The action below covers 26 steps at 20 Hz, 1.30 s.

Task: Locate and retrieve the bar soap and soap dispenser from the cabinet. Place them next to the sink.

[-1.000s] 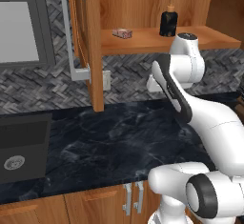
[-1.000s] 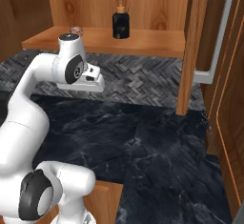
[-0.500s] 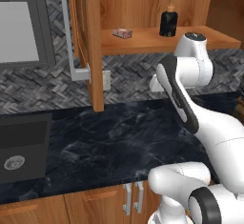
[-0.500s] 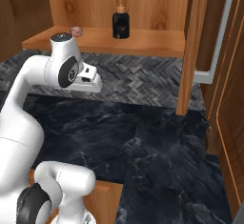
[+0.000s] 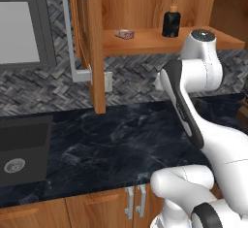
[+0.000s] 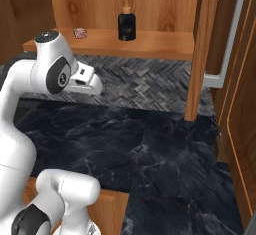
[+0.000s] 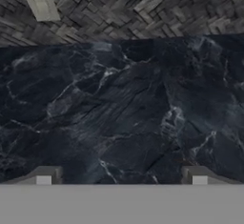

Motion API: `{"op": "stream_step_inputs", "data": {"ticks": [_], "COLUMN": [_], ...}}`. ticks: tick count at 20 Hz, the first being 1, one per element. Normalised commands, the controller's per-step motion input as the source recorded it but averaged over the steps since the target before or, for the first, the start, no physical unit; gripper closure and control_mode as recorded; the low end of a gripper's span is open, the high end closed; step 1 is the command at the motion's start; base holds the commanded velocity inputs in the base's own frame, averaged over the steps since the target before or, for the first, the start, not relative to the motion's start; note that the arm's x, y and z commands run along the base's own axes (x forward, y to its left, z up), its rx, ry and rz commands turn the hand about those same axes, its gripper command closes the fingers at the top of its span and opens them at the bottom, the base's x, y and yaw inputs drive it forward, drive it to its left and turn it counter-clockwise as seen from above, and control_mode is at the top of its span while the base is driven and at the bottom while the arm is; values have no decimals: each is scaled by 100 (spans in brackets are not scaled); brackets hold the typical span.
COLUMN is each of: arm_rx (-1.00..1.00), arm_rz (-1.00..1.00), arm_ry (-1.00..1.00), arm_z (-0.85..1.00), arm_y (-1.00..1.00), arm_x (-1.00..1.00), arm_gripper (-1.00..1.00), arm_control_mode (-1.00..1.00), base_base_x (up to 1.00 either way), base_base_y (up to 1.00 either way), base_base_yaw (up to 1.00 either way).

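Your gripper [image 7: 121, 178] hangs over the dark marble counter [image 7: 119, 108], pointing down at it; its two fingertips stand wide apart with nothing between them; both targets lie above and behind it, on the open cabinet's shelf [image 5: 160, 41]; the soap dispenser [image 5: 171, 22] stands upright nearer the arm; the bar soap [image 5: 124, 34] lies flat farther along, toward the door; the sink [image 5: 22, 147] sits well off, at the counter's left end.

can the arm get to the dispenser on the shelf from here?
Probably yes. The cabinet door is swung open and the soap dispenser stands unobstructed on the shelf; the pincer points down at the counter below.
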Motion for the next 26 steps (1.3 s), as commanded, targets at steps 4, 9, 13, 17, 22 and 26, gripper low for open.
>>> {"op": "stream_step_inputs", "data": {"ticks": [4, 9, 13, 17, 22, 26], "arm_rx": [-1, -4, -6, -5, -6, -3], "arm_rz": [-16, -9, -7, -3, -1, -1], "arm_ry": [-13, -23, -25, -24, -18, -5], "arm_z": [51, 58, 60, 71, 67, 30], "arm_y": [-1, 0, -8, -17, -13, -23], "arm_x": [-24, -23, -12, -4, 0, 17], "arm_gripper": [-100, -100, -100, -100, -100, -100], "arm_control_mode": [-100, -100, -100, -100, -100, -100], "base_base_x": [0, 0, 0, 0, 0, 0], "base_base_y": [0, 0, 0, 0, 0, 0], "base_base_yaw": [0, 0, 0, 0, 0, 0]}}
